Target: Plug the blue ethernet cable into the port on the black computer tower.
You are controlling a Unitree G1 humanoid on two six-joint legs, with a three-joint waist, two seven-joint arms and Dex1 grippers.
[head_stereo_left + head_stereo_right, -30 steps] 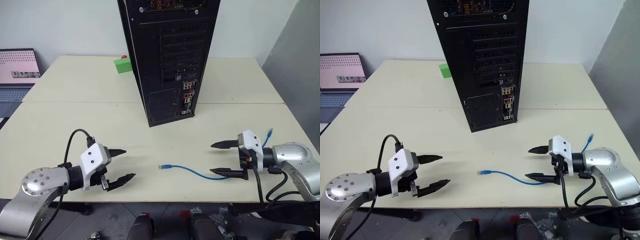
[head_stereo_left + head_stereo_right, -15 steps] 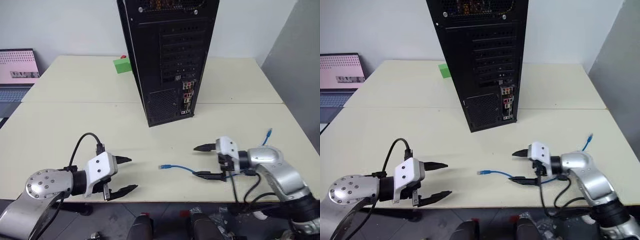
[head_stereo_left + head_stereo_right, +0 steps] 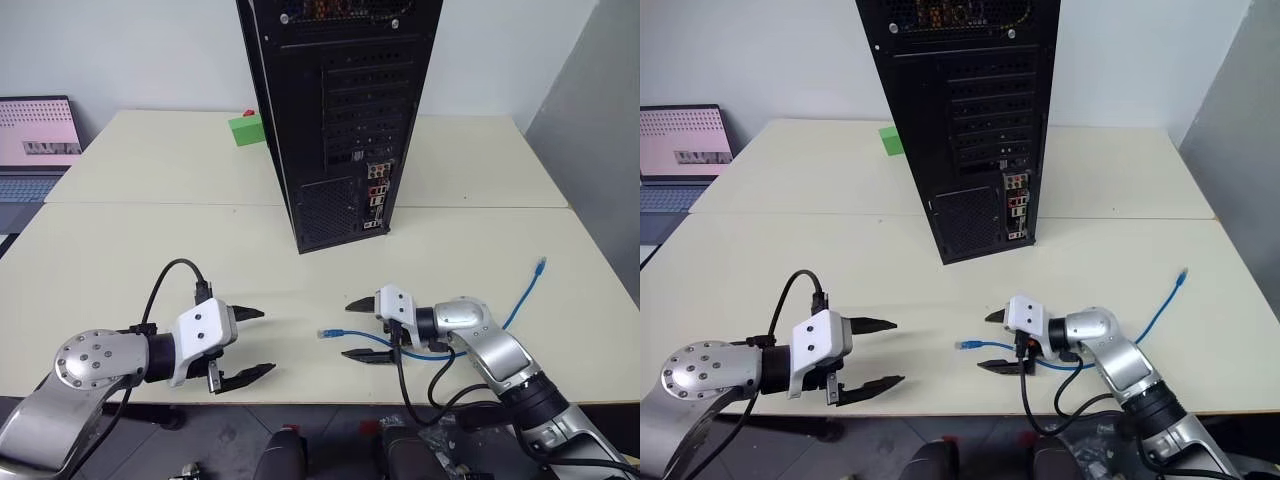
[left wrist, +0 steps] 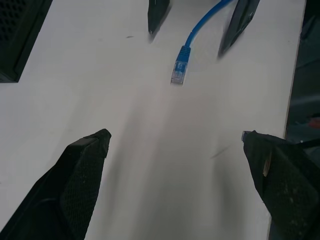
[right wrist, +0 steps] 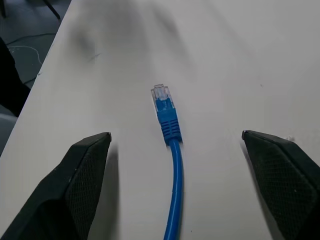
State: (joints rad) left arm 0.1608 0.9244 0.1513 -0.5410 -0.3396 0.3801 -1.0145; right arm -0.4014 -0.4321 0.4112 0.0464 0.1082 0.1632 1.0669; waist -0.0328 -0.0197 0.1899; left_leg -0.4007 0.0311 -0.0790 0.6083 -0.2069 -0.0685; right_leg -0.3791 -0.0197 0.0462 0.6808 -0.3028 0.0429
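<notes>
The cable (image 3: 440, 335) lies flat on the tabletop (image 3: 150, 250) — its plug (image 5: 162, 100) between the right hand's (image 3: 358, 328) spread fingers, the left hand (image 3: 250, 345) also spread — nothing between it and the tower (image 3: 335, 110), green block (image 3: 244, 130) behind.

The computer tower (image 3: 338, 110) is black, its rear vent grille a field of fine perforations, with small red, green and yellow connectors low on the right. The ethernet cable (image 3: 515, 300) is light blue, its plug (image 5: 161, 94) clear and bluish. The table (image 3: 150, 240) is pale cream. A bright green block (image 3: 244, 130) sits at the far left of the tower.
</notes>
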